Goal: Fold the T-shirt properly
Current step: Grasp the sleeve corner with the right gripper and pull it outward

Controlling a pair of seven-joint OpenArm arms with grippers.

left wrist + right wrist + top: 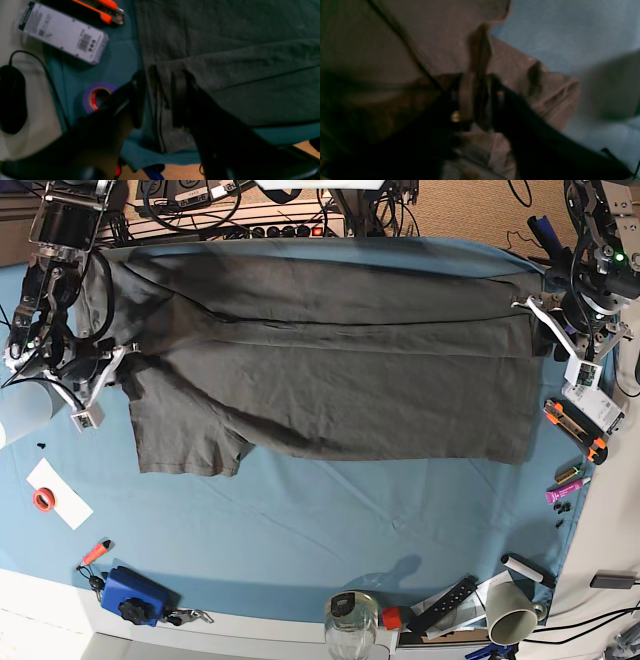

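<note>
1. The large dark charcoal-grey cotton T-shirt (330, 370) lies spread across the blue cloth-covered worktop (320, 530). Its far long edge is already folded over toward the middle, and one short sleeve lies flat on the near side at the right arm's end.

2. The left pincer (158, 100) is at the hem-end corner with its jaws apart. A doubled strip of hem lies well below them, and from the wrist view the cloth is neither bracketed nor pinched.

3. The right pincer (478, 100) is at the sleeve and shoulder end. A ridge of grey cloth runs between its jaws, but the view is blurred, so whether it grips or has let go cannot be told.

4. The step in hand looks like laying down the lengthwise fold. To do it well, both ends should settle level, so the folded edge runs straight along the shirt.

5. Before either arm lifts away, the cloth must be free of its jaws; a snagged hem would drag the fold askew.

6. At the left end, keep clear of the purple tape roll (96, 96) and the white barcoded packet (63, 32) beside the hem.
</note>
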